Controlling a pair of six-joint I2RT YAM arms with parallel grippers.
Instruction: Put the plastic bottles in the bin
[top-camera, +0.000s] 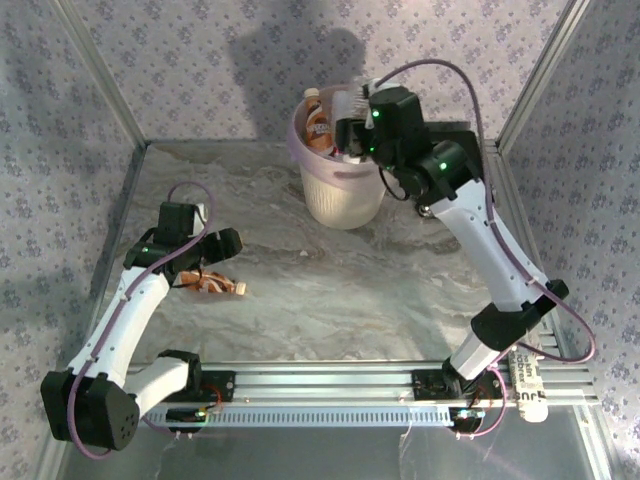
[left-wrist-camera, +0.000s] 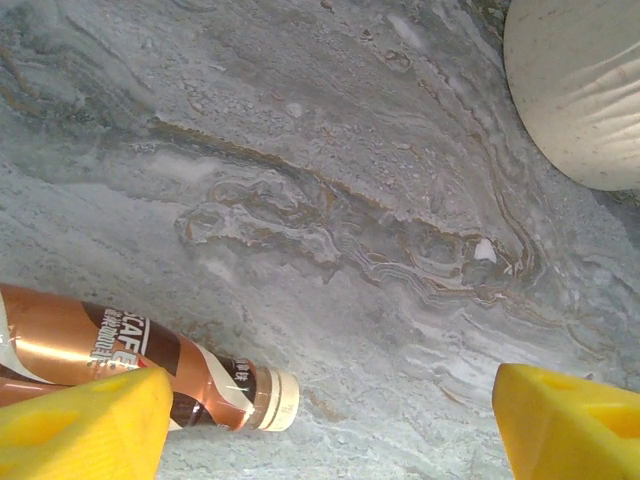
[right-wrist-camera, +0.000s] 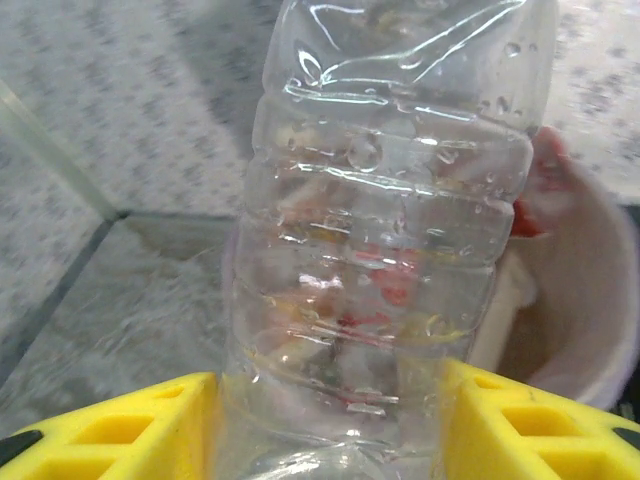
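Note:
My right gripper is opening around a clear ribbed plastic bottle, which stands upright between the yellow fingers. It hangs over the rim of the pale pink-white bin. From above, this gripper is over the bin, and a brown-labelled bottle stands inside it. My left gripper is open low over the table. A brown bottle with a cream cap lies on its side by the left finger, partly behind it. From above, that bottle lies just beneath the left gripper.
The bin's base shows at the far right of the left wrist view. Metal frame posts and patterned walls enclose the marble table. A slotted rail runs along the near edge, with a white labelled object at its right end.

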